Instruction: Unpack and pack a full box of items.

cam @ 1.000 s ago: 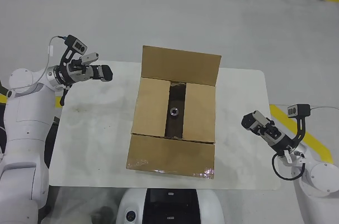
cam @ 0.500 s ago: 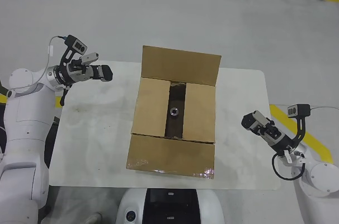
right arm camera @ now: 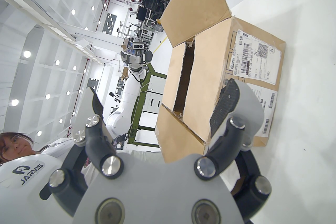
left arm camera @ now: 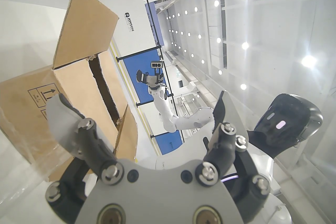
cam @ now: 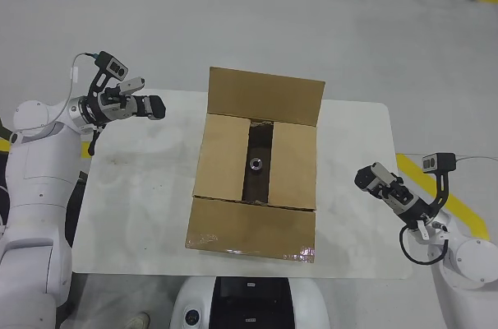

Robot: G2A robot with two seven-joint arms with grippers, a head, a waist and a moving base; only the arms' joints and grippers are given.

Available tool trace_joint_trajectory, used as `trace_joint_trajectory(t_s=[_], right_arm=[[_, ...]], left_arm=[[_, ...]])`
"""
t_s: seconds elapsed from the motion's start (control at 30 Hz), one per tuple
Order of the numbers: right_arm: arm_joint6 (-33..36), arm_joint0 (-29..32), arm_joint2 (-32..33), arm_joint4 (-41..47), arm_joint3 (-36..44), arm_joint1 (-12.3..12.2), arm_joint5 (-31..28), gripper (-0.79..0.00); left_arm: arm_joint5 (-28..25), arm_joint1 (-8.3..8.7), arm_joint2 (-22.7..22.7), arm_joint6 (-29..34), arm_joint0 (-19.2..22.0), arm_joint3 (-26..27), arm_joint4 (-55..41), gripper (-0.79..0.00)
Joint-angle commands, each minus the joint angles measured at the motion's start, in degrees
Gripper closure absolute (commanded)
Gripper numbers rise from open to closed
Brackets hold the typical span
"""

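Looking into the box (cam: pixel 224 156), top view catches a round part (cam: pixel 255 164) — left hand (left arm camera: pixel 139 104), right hand (right arm camera: pixel 161 92) both wide.

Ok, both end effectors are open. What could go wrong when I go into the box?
The inner flaps leave only a narrow slot over the round metal part; reaching straight in would likely snag cardboard. Pushing a flap from one side may slide the box on the table: the left end effector and right end effector are both off it.
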State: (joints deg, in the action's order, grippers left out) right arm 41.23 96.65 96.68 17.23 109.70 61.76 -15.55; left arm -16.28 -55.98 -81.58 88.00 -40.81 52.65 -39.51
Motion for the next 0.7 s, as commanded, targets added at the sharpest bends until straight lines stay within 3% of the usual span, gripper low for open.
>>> trace_joint_trajectory(t_s=[0.0, 0.67], right_arm=[[0.00, 0.00, 0.00, 0.00, 0.00, 0.00, 0.00, -0.785], [1.45, -2.33, -1.52, -0.89, 1.55, -0.07, 0.71, -0.785]], left_arm=[[0.00, 0.00, 0.00, 0.00, 0.00, 0.00, 0.00, -0.785], [0.00, 0.00, 0.00, 0.00, 0.00, 0.00, 0.00, -0.785]])
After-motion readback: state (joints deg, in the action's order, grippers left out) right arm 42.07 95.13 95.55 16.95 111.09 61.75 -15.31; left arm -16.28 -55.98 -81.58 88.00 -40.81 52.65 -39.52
